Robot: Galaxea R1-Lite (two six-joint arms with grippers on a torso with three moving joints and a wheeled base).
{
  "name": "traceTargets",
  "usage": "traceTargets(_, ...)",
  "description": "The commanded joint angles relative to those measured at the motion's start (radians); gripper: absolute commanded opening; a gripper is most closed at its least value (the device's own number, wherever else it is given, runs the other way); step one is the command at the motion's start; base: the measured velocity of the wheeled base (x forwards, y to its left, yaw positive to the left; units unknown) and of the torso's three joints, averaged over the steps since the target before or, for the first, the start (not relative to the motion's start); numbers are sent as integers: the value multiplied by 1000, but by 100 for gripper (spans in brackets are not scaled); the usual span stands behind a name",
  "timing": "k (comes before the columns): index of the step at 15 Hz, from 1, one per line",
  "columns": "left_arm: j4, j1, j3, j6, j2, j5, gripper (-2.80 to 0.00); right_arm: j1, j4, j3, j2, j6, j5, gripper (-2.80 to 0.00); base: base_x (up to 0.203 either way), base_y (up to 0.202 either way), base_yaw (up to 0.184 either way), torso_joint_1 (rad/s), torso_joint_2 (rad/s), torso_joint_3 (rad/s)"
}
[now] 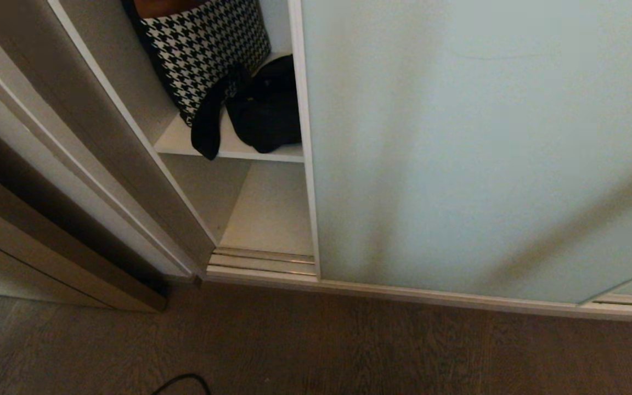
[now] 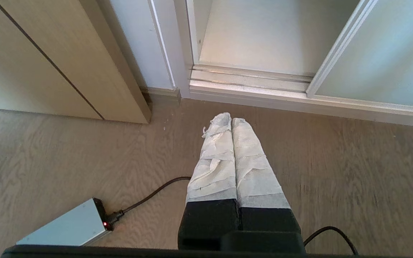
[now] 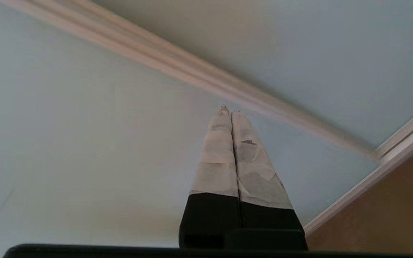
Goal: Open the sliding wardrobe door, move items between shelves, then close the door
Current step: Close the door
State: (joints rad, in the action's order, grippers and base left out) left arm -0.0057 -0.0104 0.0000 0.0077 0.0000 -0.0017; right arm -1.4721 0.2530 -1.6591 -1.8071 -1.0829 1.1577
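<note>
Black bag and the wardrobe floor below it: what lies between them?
In the head view, only the white shelf under the black bag; below it is empty space down to the wardrobe floor.

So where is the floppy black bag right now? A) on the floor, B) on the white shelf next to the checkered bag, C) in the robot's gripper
B: the black bag lies on the shelf beside the houndstooth bag, its strap drooping over the front edge.

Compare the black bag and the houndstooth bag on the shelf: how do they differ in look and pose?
The black bag is plain; the houndstooth bag has a black-and-white check. The black bag lies slumped near the shelf's front, its strap hanging over the edge; the houndstooth bag stands taller, leaning behind it. The door hides part of the black bag only. Both share one shelf.
</note>
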Motion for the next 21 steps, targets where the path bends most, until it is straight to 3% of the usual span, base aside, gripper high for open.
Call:
traceTargets(1,0,0,0,0,2,0,-280,4,2,-4,-33,-35,16,-280,0,0,0,0,0,0)
traceTargets(8,0,0,0,0,2,0,-280,124,6,2,-73,-40,1,-280,0,0,0,0,0,0)
traceTargets(15,0,0,0,0,2,-1,-280,142,14,-65,-171,-40,-5,-280,0,0,0,0,0,0)
traceTargets(18,0,0,0,0,2,0,-280,204,13,-96,-208,-40,-138,-280,0,0,0,0,0,0)
traceTargets(21,0,0,0,0,2,0,-280,233,9,-96,-219,-40,-153,-280,0,0,0,0,0,0)
